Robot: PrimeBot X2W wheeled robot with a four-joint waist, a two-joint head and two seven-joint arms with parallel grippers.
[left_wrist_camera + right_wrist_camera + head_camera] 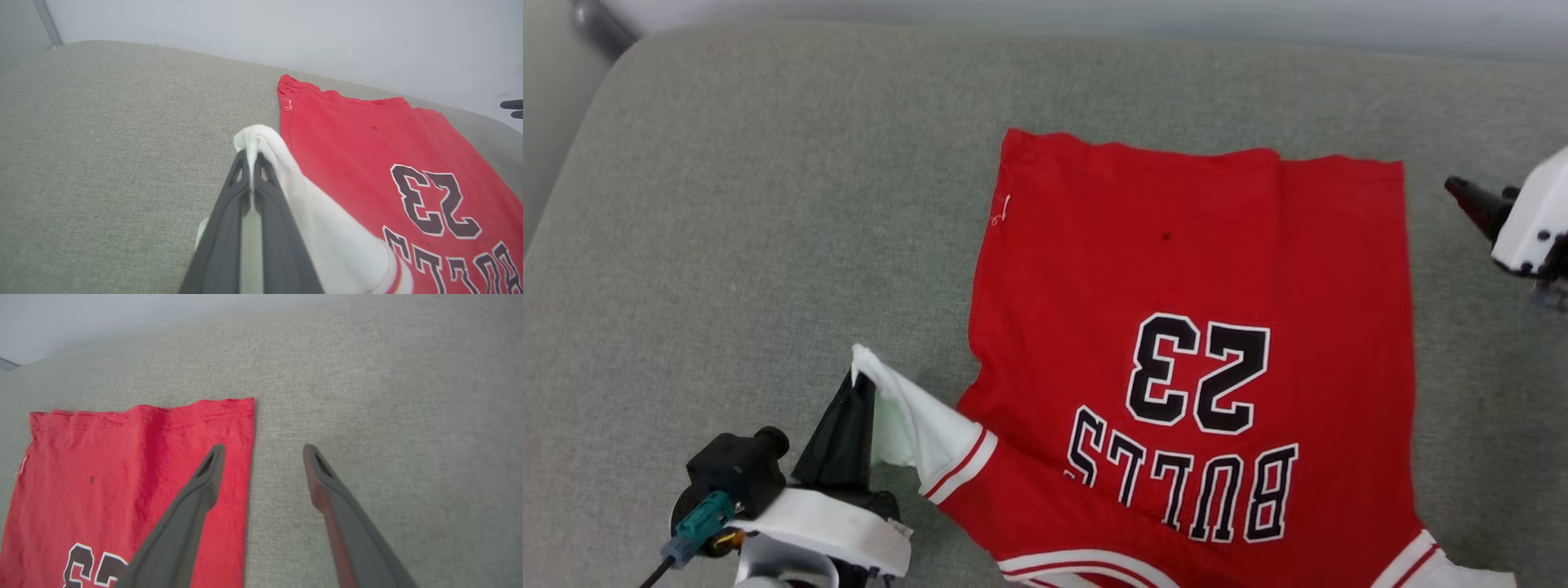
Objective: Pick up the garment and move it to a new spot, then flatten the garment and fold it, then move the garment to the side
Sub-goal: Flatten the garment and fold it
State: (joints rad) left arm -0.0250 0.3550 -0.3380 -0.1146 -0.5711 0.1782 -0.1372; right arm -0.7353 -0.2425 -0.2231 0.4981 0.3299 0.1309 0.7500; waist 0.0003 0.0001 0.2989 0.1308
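**Head view check: one arm gripping, one arm free**

Bright red basketball jersey [1176, 269] with white short sleeves, striped trim and black BULLS 23 lettering lies spread flat on the grey woven fabric cushion [768, 204]; it sits right of centre; lettering reads upside down from the head camera, hem on the far side, shoulders at the near edge of frame.

Left gripper [858, 382] at lower left; long dark fingers clenched on the tip of one white sleeve [915, 425]; sleeve lifted off the cushion and drawn out sideways from the body of the jersey; left wrist view agrees: fingers pressed together, white cloth bunched over their tips.

Right gripper [1470, 196] at the right edge, just beside the jersey's far right corner; right wrist view: jaws spread wide, nothing between them; one finger lines up over the red side edge, the other over bare cushion; contact with the cloth: cannot tell.

Pale wall [286, 32] behind the cushion.
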